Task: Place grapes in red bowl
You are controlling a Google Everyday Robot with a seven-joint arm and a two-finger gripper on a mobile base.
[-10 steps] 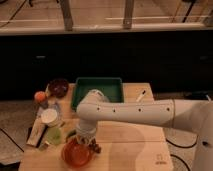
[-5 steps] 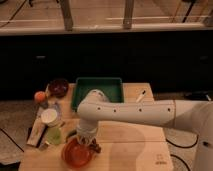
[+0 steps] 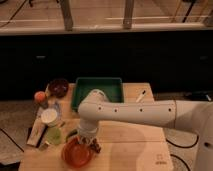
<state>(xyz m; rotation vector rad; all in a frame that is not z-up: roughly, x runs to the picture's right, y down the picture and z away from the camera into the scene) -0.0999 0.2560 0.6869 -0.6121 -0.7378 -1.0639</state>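
Nearest, at the table's front edge: the red bowl [image 3: 75, 154], its lower rim almost at the frame bottom. The grapes [image 3: 94, 147] are a small dark clump at the bowl's 2 o'clock rim, partly over the wood. Can't tell if they rest on the rim or hang above it.

The gripper [image 3: 89, 142] points straight down over the bowl's right rim, at or just above the grapes. Its tip blends into the dark berries, so I cannot tell if the claw is wide, narrow or gripping them.

The arm [image 3: 135, 112] is white. It comes in from 3 o'clock and runs level across the table [image 3: 130, 147] to a rounded elbow. From there the wrist drops vertically to the bowl. Its base end is cut off at the right edge, and the arm hides the table's middle.

At the bowl's 10 o'clock is a pale green cup [image 3: 54, 135]. Beyond that is a white round cup [image 3: 49, 116], and next to it a flat pale item, unclear what.

Farther back:
- green tray [image 3: 100, 87] at 12 o'clock
- dark maroon bowl [image 3: 58, 87] at 11 o'clock
- orange fruit [image 3: 39, 95] just left of the maroon bowl
- thin white pen-like stick [image 3: 141, 96] at 1 o'clock
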